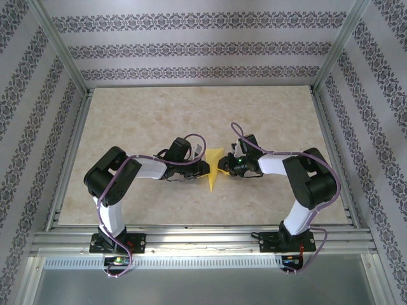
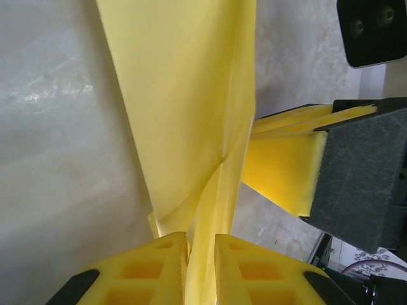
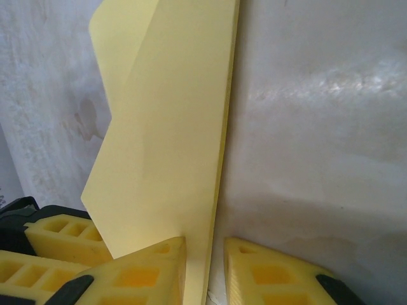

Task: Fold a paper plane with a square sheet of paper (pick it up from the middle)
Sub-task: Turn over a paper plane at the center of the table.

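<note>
The yellow paper plane (image 1: 214, 168), a narrow folded dart with its tip toward the near edge, is held at the middle of the table between both grippers. My left gripper (image 1: 205, 170) comes in from the left. In its wrist view the left gripper (image 2: 201, 257) is shut on the plane (image 2: 184, 95), whose layers fill the slot between the yellow fingers. My right gripper (image 1: 222, 166) comes in from the right. In its wrist view the right gripper (image 3: 205, 264) stands narrowly open round the plane (image 3: 165, 127), which lies against one finger, with a sliver of table showing beside the other.
The marbled beige table (image 1: 159, 121) stretches around the arms. Metal frame rails (image 1: 203, 238) run along its near edge and sides, and patterned walls enclose it. The right gripper's dark body (image 2: 362, 171) sits close on the right in the left wrist view.
</note>
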Controlling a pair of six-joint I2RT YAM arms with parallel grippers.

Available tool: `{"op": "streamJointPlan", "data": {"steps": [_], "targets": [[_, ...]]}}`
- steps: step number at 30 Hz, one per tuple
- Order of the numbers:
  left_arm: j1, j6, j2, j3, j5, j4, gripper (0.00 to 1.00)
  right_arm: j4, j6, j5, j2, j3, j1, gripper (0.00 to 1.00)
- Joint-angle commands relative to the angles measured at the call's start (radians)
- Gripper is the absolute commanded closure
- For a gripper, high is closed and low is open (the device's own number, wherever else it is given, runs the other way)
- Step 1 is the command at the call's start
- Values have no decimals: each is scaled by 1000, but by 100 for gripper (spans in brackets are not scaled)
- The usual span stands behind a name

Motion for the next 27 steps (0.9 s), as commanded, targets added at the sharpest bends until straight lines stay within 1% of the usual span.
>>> {"op": "streamJointPlan", "data": {"steps": [1,3,8,11,12,17,25,27], "targets": [[-1,22,11,15,-11,-51,81,26,10,-24,-8,4,19,75],[-1,25,11,19,-13,-56,81,17,8,-19,-25,6,22,73],[-1,20,33,31,1,-43,83,-41,-13,12,-58,27,35,63],[-1,13,35,29,1,-32,85,-103,-29,70,-68,48,55,52],[-2,13,34,27,1,-30,86,-121,-39,92,-72,55,64,50],[-1,13,34,28,3,-25,86,-219,-65,196,-85,98,96,46],[-1,10,31,26,0,-16,86,-246,-66,189,-49,151,124,42],[-1,4,29,23,2,-6,86,-269,-66,208,-33,169,136,41]]}}
